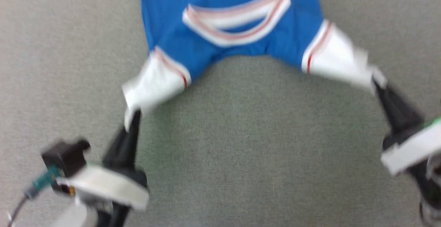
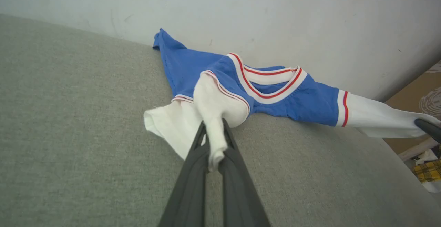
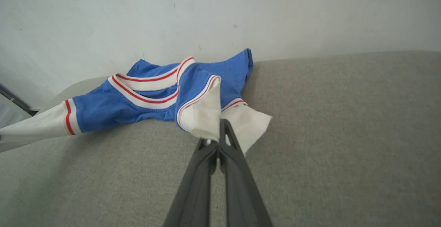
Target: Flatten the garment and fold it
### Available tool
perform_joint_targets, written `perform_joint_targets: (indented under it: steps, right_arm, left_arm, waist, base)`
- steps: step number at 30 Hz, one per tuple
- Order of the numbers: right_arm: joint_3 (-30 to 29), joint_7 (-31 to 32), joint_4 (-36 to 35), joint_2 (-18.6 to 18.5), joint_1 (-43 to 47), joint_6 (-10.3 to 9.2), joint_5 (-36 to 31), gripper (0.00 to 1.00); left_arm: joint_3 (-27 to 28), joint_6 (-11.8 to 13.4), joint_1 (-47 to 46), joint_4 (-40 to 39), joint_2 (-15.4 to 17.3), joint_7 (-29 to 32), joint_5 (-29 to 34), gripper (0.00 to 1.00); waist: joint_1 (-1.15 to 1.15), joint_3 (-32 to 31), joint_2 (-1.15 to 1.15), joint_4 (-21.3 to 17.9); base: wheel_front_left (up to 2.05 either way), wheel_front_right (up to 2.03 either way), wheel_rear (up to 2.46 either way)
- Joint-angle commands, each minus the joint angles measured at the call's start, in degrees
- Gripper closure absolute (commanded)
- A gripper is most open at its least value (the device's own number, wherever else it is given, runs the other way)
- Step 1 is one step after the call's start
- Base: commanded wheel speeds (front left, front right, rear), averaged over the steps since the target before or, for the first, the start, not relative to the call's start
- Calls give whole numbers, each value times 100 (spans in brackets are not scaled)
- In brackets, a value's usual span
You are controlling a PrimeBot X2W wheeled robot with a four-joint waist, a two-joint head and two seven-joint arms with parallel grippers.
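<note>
Left gripper [image 1: 135, 116] is clamped narrow on the cuff of the white left sleeve [image 1: 155, 82]. In the left wrist view a tuft of that cloth is bunched between its dark fingers. Right gripper [image 1: 378, 85] is pinched just as tight on the cuff of the white right sleeve [image 1: 337, 61].

Between them the garment [image 1: 165, 20] is stretched sleeve to sleeve, so its long axis runs left to right across the head view. Both sleeves angle down toward the robot. Its collar [image 1: 237, 20] is on the near side, and the blue body runs away from the robot, off the top edge of that view.

It is royal blue with white short sleeves. Red-and-white striped trim rings the rounded collar and marks each shoulder seam.

It is held over a grey fabric surface [image 1: 241, 144], with its far part close by a pale wall [image 2: 241, 6]. The head view is blurred, so finer detail there cannot be told.
</note>
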Motion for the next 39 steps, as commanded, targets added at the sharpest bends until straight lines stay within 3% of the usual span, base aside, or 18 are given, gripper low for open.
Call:
perform_joint_targets:
  steps: [1, 7, 17, 29, 39]
  right_arm:
    - [-60, 34, -46, 78, 240, -6, 56, 100]
    - [-113, 241, -133, 97, 1550, -6, 215, 100]
    - [-538, 48, 344, -26, 3030, -6, -83, 100]
    - [-710, 220, 447, 225, 3612, -6, -62, 100]
    - [-853, 343, 271, 244, 3654, -6, -32, 100]
  left_arm:
    - [-43, -59, 218, 15, 42, -21, -102, 100]
    - [-281, -79, 1283, 169, 336, 153, -380, 100]
    - [-405, -57, 2193, 561, 451, 147, -689, 100]
    - [-258, 102, 2780, 295, 551, 36, -871, 100]
    - [96, 517, 3095, -454, 882, -23, -814, 100]
  waist:
    - [2, -539, 0, 36]
    - [2, -941, 0, 74]
    - [2, -1526, 0, 80]
    - [2, -1772, 0, 63]
    - [2, -1442, 0, 228]
  base:
    - [0, 0, 0]
    - [0, 0, 0]
    - [0, 0, 0]
    - [0, 0, 0]
    - [0, 0, 0]
